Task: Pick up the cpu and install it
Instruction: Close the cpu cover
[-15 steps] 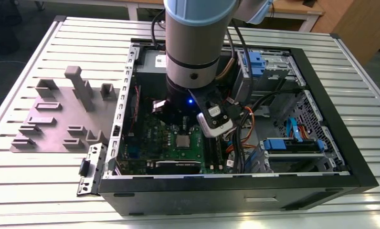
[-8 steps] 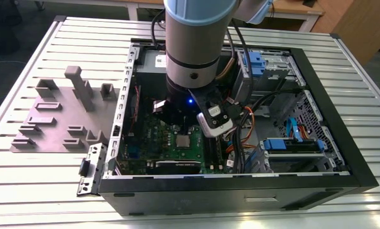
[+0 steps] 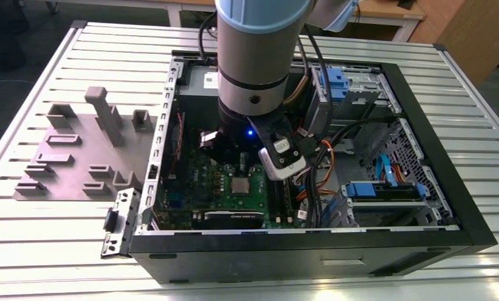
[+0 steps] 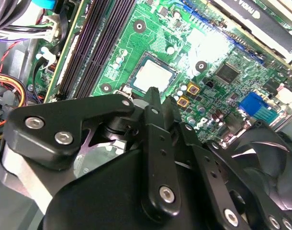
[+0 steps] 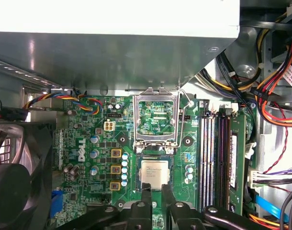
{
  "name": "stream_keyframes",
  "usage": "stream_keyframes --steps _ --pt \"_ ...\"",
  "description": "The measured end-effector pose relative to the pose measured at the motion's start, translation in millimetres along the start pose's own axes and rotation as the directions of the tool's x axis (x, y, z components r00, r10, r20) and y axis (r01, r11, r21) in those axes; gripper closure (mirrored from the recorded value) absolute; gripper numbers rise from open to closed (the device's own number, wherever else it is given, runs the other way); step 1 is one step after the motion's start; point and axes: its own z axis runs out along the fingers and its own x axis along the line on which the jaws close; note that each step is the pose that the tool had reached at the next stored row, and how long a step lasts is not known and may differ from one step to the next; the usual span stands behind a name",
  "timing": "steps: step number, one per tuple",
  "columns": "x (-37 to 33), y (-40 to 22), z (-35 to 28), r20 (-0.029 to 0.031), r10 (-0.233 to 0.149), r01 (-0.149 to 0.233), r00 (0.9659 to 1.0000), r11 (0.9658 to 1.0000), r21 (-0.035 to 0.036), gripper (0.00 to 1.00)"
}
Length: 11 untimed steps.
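Exterior view: a grey and pale blue robot arm point(image 3: 251, 56) reaches down into an open black computer case point(image 3: 316, 257) that lies on its side on a slatted metal bench point(image 3: 49, 238). Inside the case, the cpu point(image 3: 240, 185) shows as a small silver square lying flat on the green motherboard point(image 3: 201, 182), just beneath the arm's wrist. A grey tray of blocks point(image 3: 66, 157) sits on the bench beside the case, at the exterior view's left.

First wrist view: the cpu point(image 5: 154, 173) lies flat in its socket on the motherboard. The gripper point(image 5: 155, 190) hangs close over one edge of the chip. Its two black fingertips point(image 5: 146, 191) are slightly spread with a gap between them, and the jaws pinch nothing. Past the chip, the silver socket frame point(image 5: 155, 117) is swung open, clear of it. A black fan point(image 5: 16, 177) sits to one side of the board and dark memory slots point(image 5: 215, 153) to the other.

Second wrist view: seen from behind the black gripper body, the fingertips point at the cpu point(image 4: 153, 76), which rests square in the socket. Whether they touch it cannot be told.
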Motion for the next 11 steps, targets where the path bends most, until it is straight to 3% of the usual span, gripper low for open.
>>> stream_keyframes --steps 2,3,11 --pt "0.0 0.0 -0.1 0.0 0.0 0.0 1.0 1.0 0.0 0.78" --pt "0.0 0.0 -0.2 0.0 0.0 0.0 1.0 1.0 0.0 0.85" --pt "0.0 0.0 -0.5 0.0 0.0 0.0 1.0 1.0 0.0 0.87"
